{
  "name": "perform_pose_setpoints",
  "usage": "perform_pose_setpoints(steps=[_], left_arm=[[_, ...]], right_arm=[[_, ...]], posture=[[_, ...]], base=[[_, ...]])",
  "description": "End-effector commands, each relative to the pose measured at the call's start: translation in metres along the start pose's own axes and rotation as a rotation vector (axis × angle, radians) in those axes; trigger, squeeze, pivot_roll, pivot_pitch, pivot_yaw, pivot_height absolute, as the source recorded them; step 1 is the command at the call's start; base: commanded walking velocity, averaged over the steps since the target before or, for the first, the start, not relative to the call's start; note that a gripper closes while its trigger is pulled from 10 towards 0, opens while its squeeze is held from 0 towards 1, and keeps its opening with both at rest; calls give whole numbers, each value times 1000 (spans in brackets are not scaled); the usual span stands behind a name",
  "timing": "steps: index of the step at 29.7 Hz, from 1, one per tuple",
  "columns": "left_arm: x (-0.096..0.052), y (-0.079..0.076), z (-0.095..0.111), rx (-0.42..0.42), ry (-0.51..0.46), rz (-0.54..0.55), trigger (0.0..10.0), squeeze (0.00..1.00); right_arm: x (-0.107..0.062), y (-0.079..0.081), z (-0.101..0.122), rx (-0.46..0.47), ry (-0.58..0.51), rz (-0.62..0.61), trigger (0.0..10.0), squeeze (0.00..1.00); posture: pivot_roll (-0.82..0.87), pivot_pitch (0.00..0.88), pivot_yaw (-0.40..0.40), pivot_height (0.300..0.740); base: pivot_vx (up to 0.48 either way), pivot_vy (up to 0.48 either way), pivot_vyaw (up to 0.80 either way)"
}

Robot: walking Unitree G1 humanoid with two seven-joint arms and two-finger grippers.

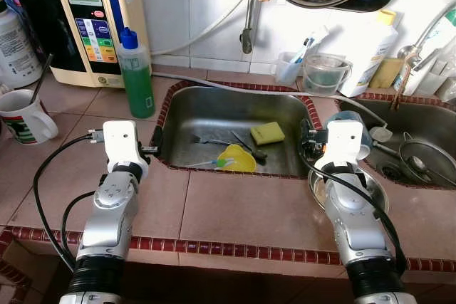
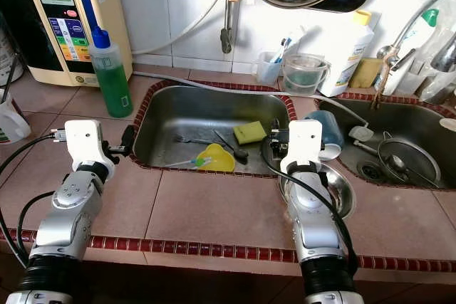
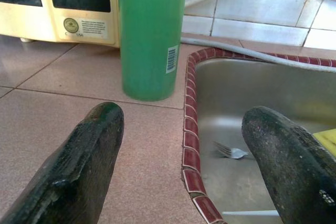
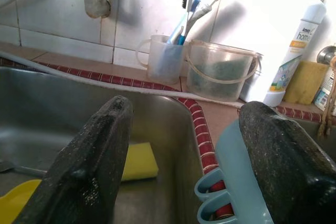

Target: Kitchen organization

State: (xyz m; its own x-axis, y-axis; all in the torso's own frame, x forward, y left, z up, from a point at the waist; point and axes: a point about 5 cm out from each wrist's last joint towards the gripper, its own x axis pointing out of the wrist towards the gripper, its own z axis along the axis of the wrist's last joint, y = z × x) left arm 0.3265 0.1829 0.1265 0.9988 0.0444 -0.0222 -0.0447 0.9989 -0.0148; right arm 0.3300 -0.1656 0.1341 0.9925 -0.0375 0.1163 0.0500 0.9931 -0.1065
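Note:
A steel sink basin (image 1: 214, 108) holds a yellow sponge (image 1: 267, 132), a fork (image 1: 206, 139), a dark-handled utensil and a yellow plastic scoop (image 1: 239, 158). My left gripper (image 1: 153, 149) hovers over the basin's left rim, open and holding nothing. A green soap bottle (image 3: 152, 30) stands just beyond it, and the fork (image 3: 231, 152) lies past the rim. My right gripper (image 1: 308, 144) is over the basin's right rim, open, its fingers straddling the rim beside a light-blue cup (image 4: 231, 182). A steel bowl (image 2: 342, 190) sits under the right forearm.
A cream water machine (image 1: 92, 23) and a white mug (image 1: 21, 115) stand at the left. Against the tiled wall are a toothbrush cup (image 4: 165, 59), a clear pail (image 4: 220, 72) and a white bottle (image 4: 294, 40). A second basin (image 1: 420, 133) at the right holds a strainer (image 1: 427, 158).

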Motion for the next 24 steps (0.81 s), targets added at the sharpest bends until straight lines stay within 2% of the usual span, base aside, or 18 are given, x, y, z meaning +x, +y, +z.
perform_pose_setpoints(steps=[1,17,19,24], left_arm=[[2,-2,0,-3,6,-2,10000,0],[3,-2,0,-3,9,0,10000,0],[-26,-18,11,39,-104,-136,10000,0],[-28,-19,14,41,-123,-149,10000,0]], right_arm=[[1,-3,-1,3,9,-5,10000,0],[2,-3,-1,5,11,-4,10000,0],[-21,22,6,1,-38,77,10000,0],[-21,22,8,-6,-51,77,10000,0]], posture=[[-94,0,-46,740],[-94,0,-46,740],[-104,0,-36,740],[-102,0,-38,740]], base=[[0,0,0],[0,0,0],[0,0,0],[0,0,0]])
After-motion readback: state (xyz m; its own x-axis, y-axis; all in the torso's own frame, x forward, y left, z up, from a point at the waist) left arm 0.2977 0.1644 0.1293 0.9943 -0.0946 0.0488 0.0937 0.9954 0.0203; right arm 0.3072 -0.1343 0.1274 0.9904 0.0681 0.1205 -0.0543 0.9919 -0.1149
